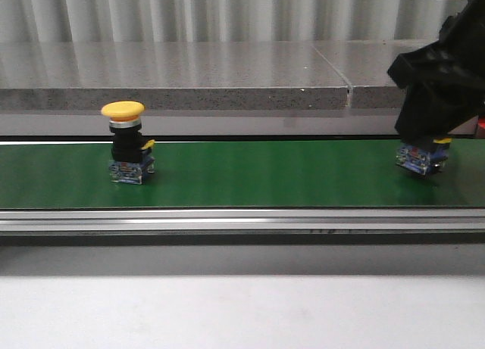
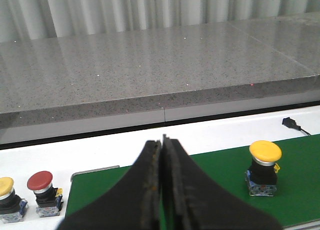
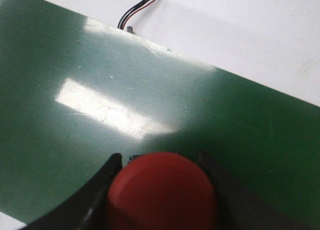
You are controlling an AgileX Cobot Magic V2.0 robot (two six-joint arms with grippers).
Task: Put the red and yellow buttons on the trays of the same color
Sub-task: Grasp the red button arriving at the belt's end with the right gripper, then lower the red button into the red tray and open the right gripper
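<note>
With right gripper (image 3: 160, 182) clamped round red button (image 3: 162, 192) on far-right belt (image 1: 265, 175): lift vert., avoid tilt; left gripper (image 2: 162, 190) closed, empty.

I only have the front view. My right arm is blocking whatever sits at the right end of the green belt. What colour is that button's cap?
Observer: Red. The right wrist view shows a red button sitting between the right gripper fingers.
Operator: Is the gripper closed on it?
Observer: The fingers flank the cap closely on both sides, but I cannot tell whether they are touching it.
Operator: And the left gripper? It is out of my view.
Observer: The left gripper is shut and holds nothing, by the left wrist view.
Operator: Any buttons beyond the yellow one I can see?
Observer: Yes. Besides that yellow button on the belt, a second red button and a second yellow button stand on the white surface off the belt's end.
</note>
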